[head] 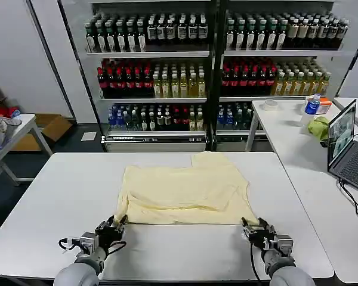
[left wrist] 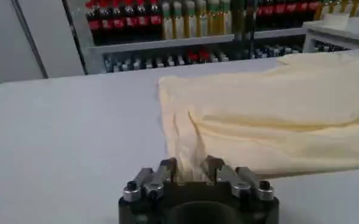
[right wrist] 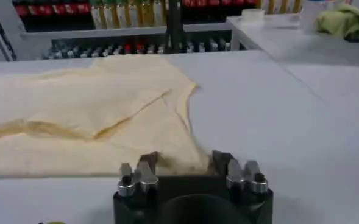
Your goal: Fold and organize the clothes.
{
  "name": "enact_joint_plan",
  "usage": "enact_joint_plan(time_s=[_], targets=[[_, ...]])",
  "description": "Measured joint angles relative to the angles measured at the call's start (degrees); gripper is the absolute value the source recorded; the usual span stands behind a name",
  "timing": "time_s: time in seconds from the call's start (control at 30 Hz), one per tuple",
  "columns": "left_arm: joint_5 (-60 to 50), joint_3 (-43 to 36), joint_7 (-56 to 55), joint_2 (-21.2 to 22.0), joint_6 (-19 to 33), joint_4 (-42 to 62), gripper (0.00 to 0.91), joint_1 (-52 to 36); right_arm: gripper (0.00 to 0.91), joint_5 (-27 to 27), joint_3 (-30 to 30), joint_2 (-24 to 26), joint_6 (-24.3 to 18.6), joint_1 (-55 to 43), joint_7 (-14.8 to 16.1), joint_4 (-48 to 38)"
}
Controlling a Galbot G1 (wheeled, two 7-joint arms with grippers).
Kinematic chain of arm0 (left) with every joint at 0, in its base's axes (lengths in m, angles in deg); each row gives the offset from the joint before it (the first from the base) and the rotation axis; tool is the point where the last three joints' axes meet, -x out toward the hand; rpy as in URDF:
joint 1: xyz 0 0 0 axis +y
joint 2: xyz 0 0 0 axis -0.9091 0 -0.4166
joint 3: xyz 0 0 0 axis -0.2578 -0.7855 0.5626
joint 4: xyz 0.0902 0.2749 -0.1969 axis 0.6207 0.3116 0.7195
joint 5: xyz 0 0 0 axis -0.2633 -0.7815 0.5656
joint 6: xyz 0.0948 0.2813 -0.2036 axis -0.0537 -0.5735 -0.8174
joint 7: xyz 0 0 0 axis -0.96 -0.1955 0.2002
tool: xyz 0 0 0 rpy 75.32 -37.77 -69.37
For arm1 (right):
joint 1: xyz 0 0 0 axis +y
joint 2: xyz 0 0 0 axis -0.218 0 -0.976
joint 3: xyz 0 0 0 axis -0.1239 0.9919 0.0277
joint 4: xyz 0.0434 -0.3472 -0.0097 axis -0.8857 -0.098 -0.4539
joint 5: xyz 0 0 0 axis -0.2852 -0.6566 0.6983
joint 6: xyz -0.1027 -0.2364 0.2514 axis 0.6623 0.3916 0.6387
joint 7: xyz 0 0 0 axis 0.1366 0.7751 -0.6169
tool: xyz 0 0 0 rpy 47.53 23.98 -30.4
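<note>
The cream-yellow T-shirt (head: 185, 189) is spread flat on the white table (head: 53, 196). Its near left corner is pinched by the left gripper (head: 118, 224), and its near right corner is clamped by the right gripper (head: 249, 226).

Ahead of my left claw (head: 118, 224) and right claw (head: 249, 227), only the flat shirt (head: 185, 187) covers the table (head: 59, 196). I see bare tabletop outboard of each claw.

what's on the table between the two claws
Bare white table along the near edge, in the head view. The left claw and right claw sit at the T-shirt's near corners.
</note>
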Motion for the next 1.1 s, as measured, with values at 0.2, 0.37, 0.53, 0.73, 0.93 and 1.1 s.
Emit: enact_joint_plan(time_s=[0.2,0.37,0.53,0.73,0.93,1.1], targets=[[-0.2,0.4,0.3,0.4,-0.1,-0.6,0.010,1.0,0.000,0.5,-0.2,0.4,0.0,1.2,0.3,0.9],[0.0,0.9,0.6,0.4,0.0,-0.8,0.010,1.7,0.000,0.8,-0.7,0.8,0.0,2.4,0.5,2.0],[0.0,1.4,0.8,0.8,0.0,-1.2,0.010,2.5,0.000,1.0,-1.2,1.3,0.2,3.7,0.5,3.3],[-1.0,2.3,0.7,1.5,-0.2,-2.7,0.010,4.1,0.000,1.4,-2.3,2.3,0.7,6.1,0.4,6.0],[-2.6,3.5,0.7,2.3,-0.2,-7.2,0.010,7.7,0.000,1.4,-4.1,3.9,1.4,10.4,0.1,10.6],[-3.8,4.9,1.0,2.9,0.0,-11.4,0.010,11.5,0.000,0.9,-5.7,5.2,1.8,14.8,-0.1,14.5]])
